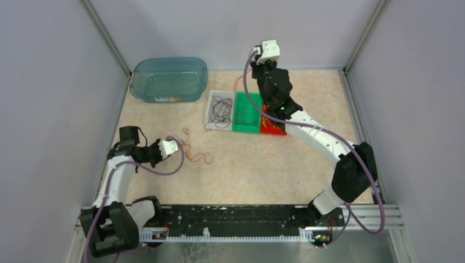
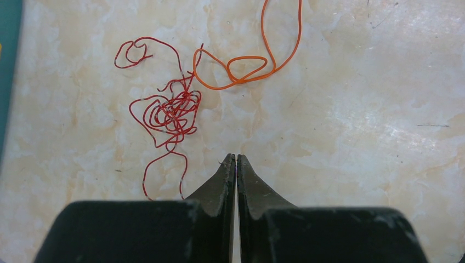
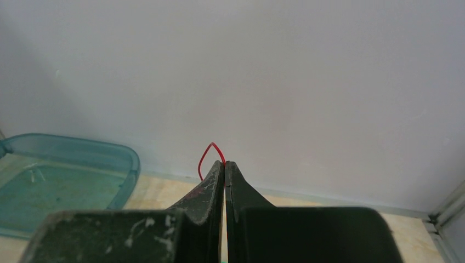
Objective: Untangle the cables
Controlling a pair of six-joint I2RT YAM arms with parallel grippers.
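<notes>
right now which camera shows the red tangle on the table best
Left wrist: the red tangle lies close ahead, loops distinct. Top external shows it as faint squiggles; right wrist misses it.

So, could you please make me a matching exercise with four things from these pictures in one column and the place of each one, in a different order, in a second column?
Things
1. black wires
2. red wire tangle
3. red wire loop
4. teal plastic tub

Places
A. pinched in the shut right gripper
B. at the far left of the table, by the wall
C. in the white tray
D. on the table just ahead of the shut left gripper

Pairs: 1-C, 2-D, 3-A, 4-B
</notes>
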